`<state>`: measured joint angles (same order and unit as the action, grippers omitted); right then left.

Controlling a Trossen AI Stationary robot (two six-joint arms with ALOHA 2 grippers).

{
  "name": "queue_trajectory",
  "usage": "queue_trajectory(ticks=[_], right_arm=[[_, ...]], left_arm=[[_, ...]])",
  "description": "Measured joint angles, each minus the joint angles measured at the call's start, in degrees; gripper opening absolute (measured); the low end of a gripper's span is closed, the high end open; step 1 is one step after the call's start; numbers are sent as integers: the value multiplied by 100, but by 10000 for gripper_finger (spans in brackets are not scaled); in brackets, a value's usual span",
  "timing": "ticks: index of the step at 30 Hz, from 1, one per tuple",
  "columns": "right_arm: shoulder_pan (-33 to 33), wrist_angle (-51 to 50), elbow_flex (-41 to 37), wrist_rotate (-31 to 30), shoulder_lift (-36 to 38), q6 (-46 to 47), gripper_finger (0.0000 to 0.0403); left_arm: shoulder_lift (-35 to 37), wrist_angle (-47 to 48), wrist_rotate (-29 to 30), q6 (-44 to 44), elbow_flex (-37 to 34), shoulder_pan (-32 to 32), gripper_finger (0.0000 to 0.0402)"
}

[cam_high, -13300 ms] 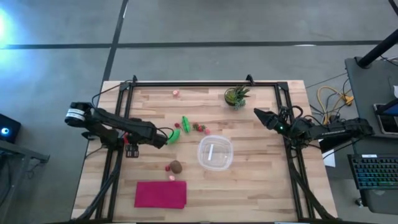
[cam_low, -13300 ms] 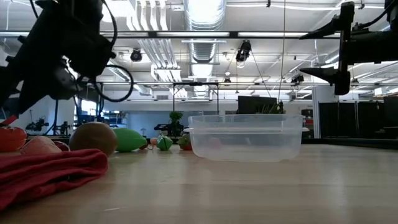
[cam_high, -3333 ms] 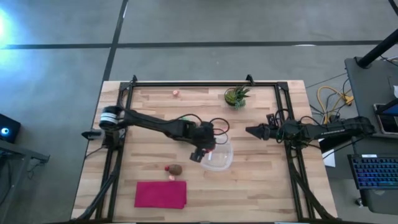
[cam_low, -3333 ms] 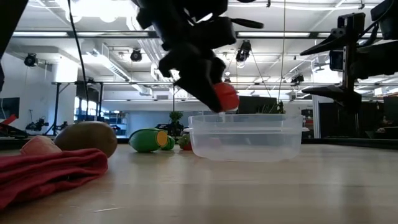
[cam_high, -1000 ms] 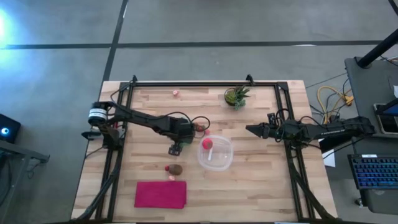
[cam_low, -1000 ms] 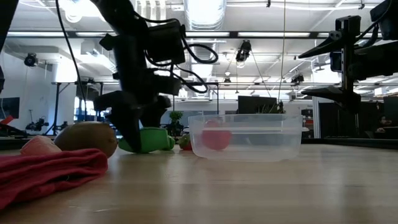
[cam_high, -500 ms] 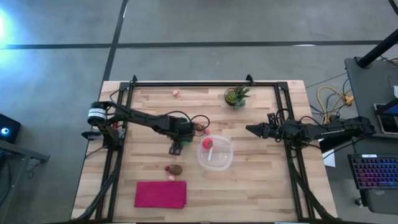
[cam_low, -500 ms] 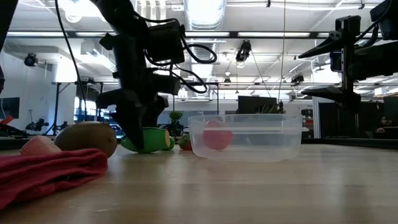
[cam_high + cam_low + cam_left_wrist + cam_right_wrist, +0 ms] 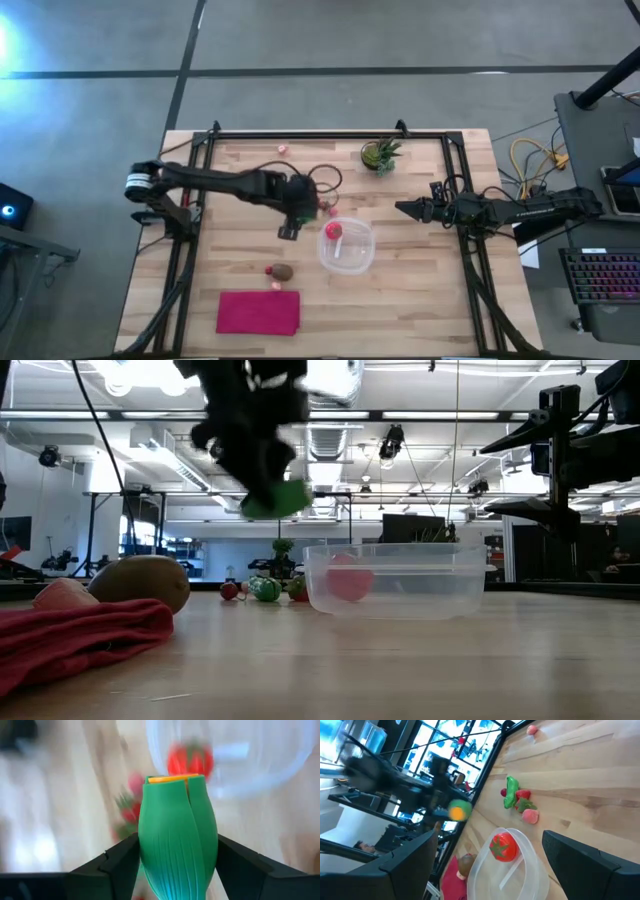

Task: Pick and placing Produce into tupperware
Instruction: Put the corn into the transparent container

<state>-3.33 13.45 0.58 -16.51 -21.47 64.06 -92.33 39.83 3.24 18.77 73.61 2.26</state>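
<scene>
My left gripper [image 9: 292, 218] hangs above the table, just left of the tupperware [image 9: 347, 247], shut on a green oblong produce piece [image 9: 176, 840] with an orange end. The clear tupperware stands on the table's middle with a red tomato-like piece [image 9: 333, 230] inside. More produce rests on the wood: a green piece [image 9: 511, 791] with small red and pink ones [image 9: 524, 800] beyond the tupperware, and a brown round one [image 9: 283, 271] near the magenta cloth [image 9: 258, 312]. My right gripper [image 9: 402, 210] waits open at the right. My left gripper pinches the green piece between its two fingers [image 9: 122, 862], one on each rounded long side [image 9: 145, 855] at its thick middle. The fingers slant down from the table's left and lie across the piece. It is lifted clear, its orange end [image 9: 172, 779] pointing away from the wrist toward the tupperware.
A potted green plant [image 9: 380, 155] stands at the far edge, and a small pink piece [image 9: 283, 150] lies left of it. A black frame rail [image 9: 330, 134] runs round the tabletop. Bare wood lies right of the tupperware and along the near edge.
My left gripper has risen steeply from the tabletop, tipping a little, with the green piece between its fingers. The piece lay on the wood left of the tupperware and now hangs clear above it, higher than the tupperware's rim.
</scene>
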Motion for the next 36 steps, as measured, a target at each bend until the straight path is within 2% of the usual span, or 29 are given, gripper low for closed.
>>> queue_trajectory(ticks=[3, 6, 16, 21, 26, 31, 36], right_arm=[[0, 2, 0, 31, 0, 0, 352], [-1, 2, 0, 166, 0, -4, 352], [-2, 42, 0, 793, 4, -3, 352], [-2, 120, 0, 817, 19, -106, 352], [-2, 398, 0, 815, 86, -352, 352], [-2, 411, 0, 815, 133, -396, 352], [-2, 385, 0, 815, 136, -383, 352]], left_arm=[[-76, -463, -436, 23, 295, 4, 220], [-445, -882, -759, -183, 602, -4, 221], [-2031, -853, -1096, -647, 2234, -74, 221], [-2512, -602, -1304, -647, 2573, -180, 221], [-2863, -555, -1161, -641, 2620, -258, 221], [-2886, -527, -422, -529, 2618, -313, 221], [-2866, -455, -366, -494, 2620, -319, 222]])
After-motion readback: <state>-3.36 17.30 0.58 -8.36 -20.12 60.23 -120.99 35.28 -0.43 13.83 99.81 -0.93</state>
